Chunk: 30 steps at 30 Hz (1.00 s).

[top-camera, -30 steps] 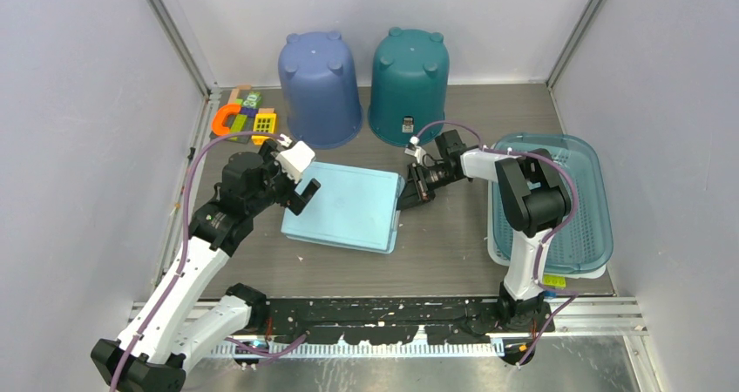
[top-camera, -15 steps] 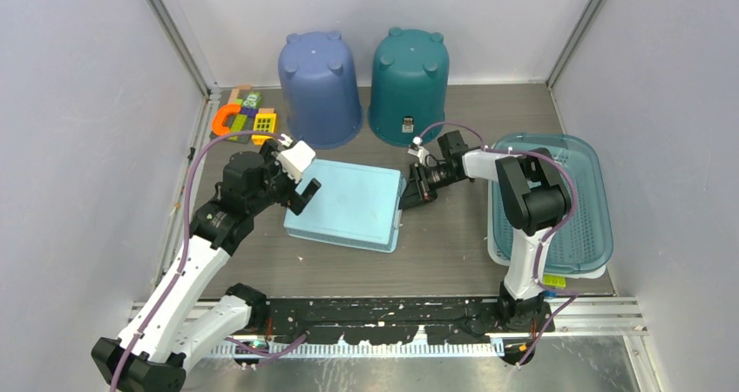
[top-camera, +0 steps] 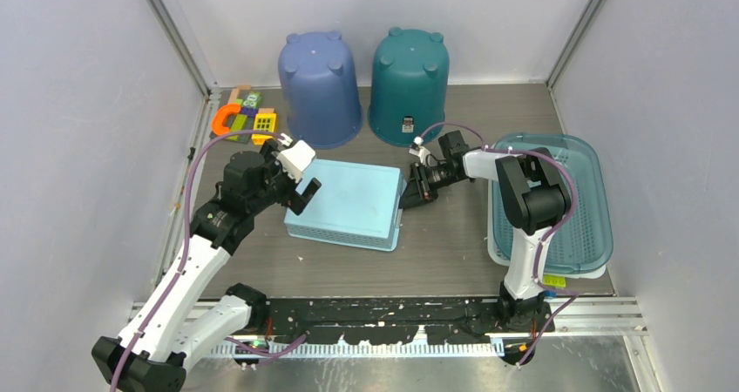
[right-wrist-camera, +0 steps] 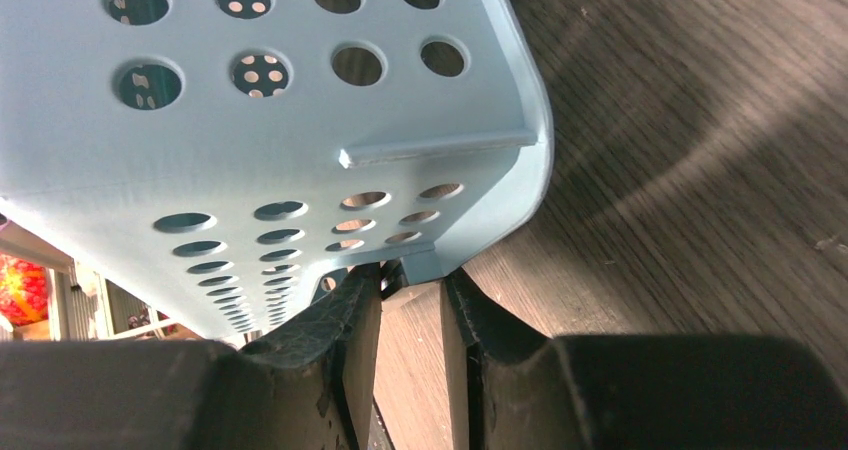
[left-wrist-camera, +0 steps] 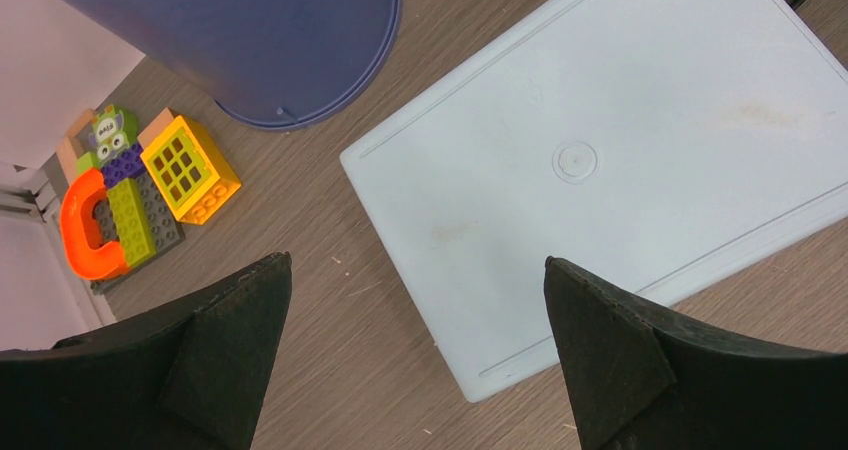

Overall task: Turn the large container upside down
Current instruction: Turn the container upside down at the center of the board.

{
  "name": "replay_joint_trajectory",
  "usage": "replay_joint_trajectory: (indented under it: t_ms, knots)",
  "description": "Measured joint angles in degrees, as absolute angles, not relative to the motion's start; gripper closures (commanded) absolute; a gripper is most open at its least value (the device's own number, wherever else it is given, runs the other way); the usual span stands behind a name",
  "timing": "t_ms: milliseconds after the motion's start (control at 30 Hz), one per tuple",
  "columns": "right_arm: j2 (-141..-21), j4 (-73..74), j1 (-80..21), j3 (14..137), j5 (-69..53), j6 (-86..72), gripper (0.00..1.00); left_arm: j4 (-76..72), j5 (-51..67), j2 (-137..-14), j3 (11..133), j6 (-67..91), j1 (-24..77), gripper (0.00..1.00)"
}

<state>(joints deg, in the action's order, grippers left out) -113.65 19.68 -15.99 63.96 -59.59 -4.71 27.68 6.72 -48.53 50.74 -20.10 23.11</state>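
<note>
Light blue perforated basket (top-camera: 353,202) sits bottom-up mid-table, long axis left to right. Left gripper (top-camera: 303,197) gapes wide over its left end. Right gripper (top-camera: 410,193) is narrow at the right rim, can't tell if it's pinching.

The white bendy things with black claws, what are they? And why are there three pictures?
They are two robot arms, the left arm and the right arm, bolted to a table. The big picture looks down from above. The other two come from a tiny camera on each wrist. On the table are a light blue box lying bottom up, a blue bucket and a dark green bucket, both upside down, some toy blocks and a teal basket. The left claw hangs wide open over the box, holding nothing. The right claw has its fingers slightly apart at the box's rim; I cannot tell whether they grip it.
</note>
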Motion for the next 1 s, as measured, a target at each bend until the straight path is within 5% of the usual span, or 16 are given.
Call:
replay_joint_trajectory:
  t_ms: [1000]
  knots:
    - [-113.6, 19.7, -15.1, 64.0, -57.3, -4.6, 0.57, 27.7, 7.1, -48.5, 50.7, -19.9, 23.1, 0.02]
